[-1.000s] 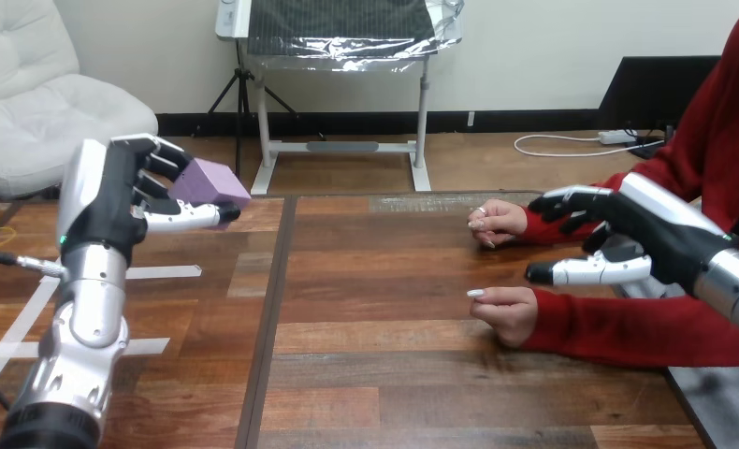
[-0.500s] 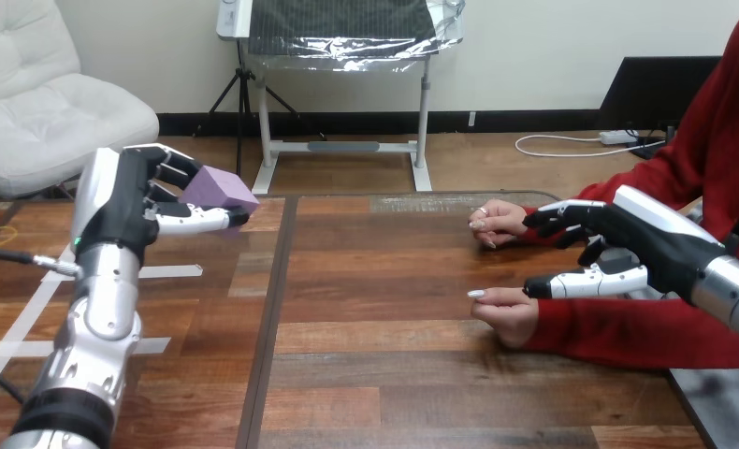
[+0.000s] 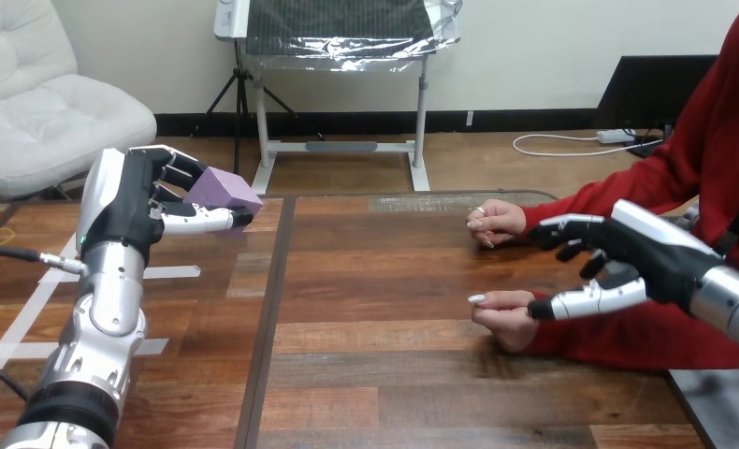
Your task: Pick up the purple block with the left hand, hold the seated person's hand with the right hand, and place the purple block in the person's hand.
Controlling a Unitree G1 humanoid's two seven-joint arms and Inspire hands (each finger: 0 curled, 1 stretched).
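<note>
Over the table's far-left edge, my left hand pinches the purple block by its flat faces; it seems light and stiff. My right hand, fingers spread, grips nothing.

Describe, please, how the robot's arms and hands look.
The left arm and right arm have rounded silver forearms, and the left one has a black band low down. The left hand and right hand are black, with white shells on their backs and black-and-white jointed fingers.
</note>
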